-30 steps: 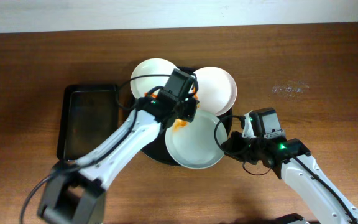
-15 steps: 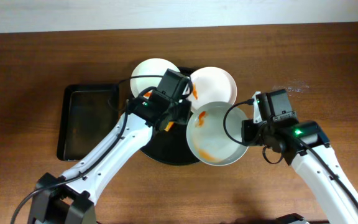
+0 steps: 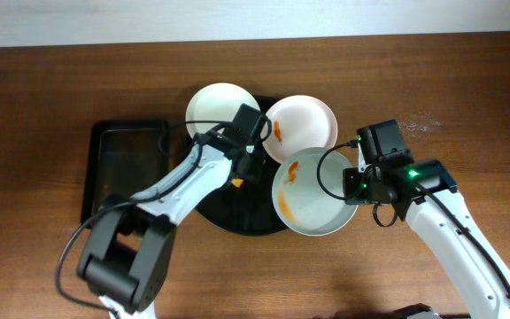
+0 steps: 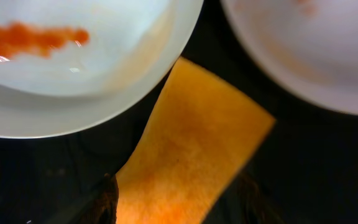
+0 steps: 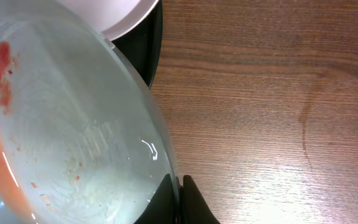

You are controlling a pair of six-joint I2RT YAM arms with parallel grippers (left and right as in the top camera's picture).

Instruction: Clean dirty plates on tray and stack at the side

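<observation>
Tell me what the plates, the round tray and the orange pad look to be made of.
Plates: glazed ceramic or hard plastic, white and glossy, with sharp light glints; I cannot tell which.
Round tray: probably plastic; black, smooth, faintly reflective.
Orange pad: likely sponge or cloth; matte, with a fine grainy surface and straight cut edges.

The white left arm reaches in from the table's near edge, its black left gripper pointing down, jaws parted. From the near right corner the right arm bends inward, right gripper pinched on a round white sauce-smeared plate's rim.
</observation>
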